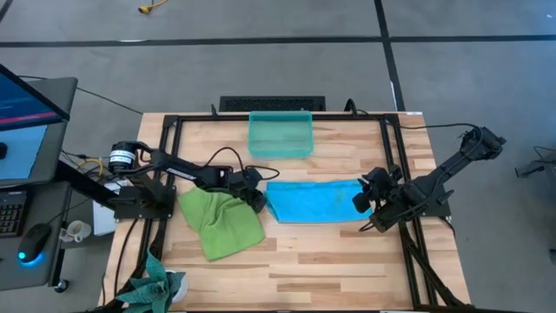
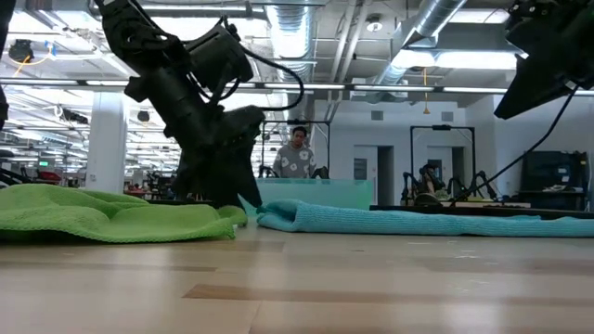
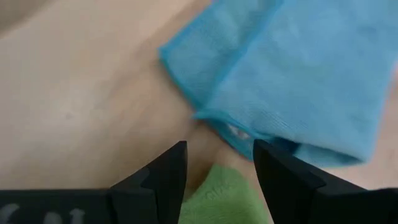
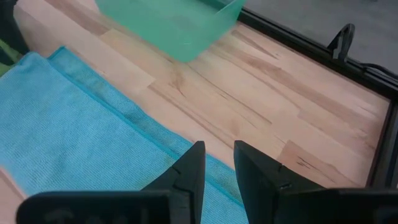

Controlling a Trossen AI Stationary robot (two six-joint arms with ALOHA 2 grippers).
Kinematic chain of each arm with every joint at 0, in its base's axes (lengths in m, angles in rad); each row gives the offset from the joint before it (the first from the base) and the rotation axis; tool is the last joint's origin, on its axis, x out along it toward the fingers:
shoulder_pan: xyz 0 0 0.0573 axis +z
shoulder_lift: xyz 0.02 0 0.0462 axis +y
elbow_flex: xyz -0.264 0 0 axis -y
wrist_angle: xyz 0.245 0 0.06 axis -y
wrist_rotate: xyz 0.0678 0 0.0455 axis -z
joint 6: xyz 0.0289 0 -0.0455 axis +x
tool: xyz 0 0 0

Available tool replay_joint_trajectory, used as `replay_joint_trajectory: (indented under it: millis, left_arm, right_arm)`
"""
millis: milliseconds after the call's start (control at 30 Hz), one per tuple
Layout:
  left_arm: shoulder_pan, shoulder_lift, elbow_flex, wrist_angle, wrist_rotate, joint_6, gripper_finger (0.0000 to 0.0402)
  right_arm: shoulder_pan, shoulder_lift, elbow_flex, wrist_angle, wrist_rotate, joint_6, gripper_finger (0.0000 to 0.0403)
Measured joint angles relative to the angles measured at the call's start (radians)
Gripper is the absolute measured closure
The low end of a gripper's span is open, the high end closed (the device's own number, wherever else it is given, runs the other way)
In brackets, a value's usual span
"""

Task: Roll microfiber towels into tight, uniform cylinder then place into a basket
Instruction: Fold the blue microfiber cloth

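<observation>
I'm working over the bench (image 1: 287, 261), where the blue towel (image 1: 314, 202) lies folded into a long flat band across the middle, not yet rolled, and the lime green towel (image 1: 219, 221) sits crumpled just left of it. The basket (image 1: 280, 133) stands empty at the far edge, apart from both.

My biggest worry is the two cloths lying so close at the blue towel's left end: if I close there, I may drag green along with blue. The left end effector (image 1: 256, 198) is low over that spot, fingers (image 3: 163, 180) spread and holding nothing.

Next, an uneven roll: the blue band's left corner is skewed, so a roll started there could cone.

The right end effector (image 4: 216, 163) hovers above the blue towel's right end, jaws partly parted and empty; pressing too close to the edge could let the cloth slip free.
</observation>
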Motion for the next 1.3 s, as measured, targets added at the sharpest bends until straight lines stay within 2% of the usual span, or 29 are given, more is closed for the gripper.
replay_joint_trajectory:
  millis: [267,633,767,1000,1300]
  left_arm:
    - [-0.011,0.013,0.0,0.116,-0.014,0.028,0.0226]
    - [-0.008,0.017,0.0,0.101,-0.06,0.03,0.0226]
    - [-0.008,0.017,0.0,0.101,-0.117,0.031,0.0226]
    - [-0.008,0.017,0.0,0.103,-0.122,0.03,0.0226]
    - [-0.005,0.093,0.007,0.201,-0.134,0.039,0.0226]
  right_arm:
    - [0.0,0.0,0.0,0.002,0.0,0.0,0.0296]
    - [0.0,0.0,0.0,0.003,0.0,0.0,0.0296]
    - [0.0,0.0,0.0,0.003,0.0,0.0,0.0296]
    - [0.0,0.0,0.0,0.003,0.0,0.001,0.0296]
    - [0.0,0.0,0.0,0.01,0.0,0.001,0.0296]
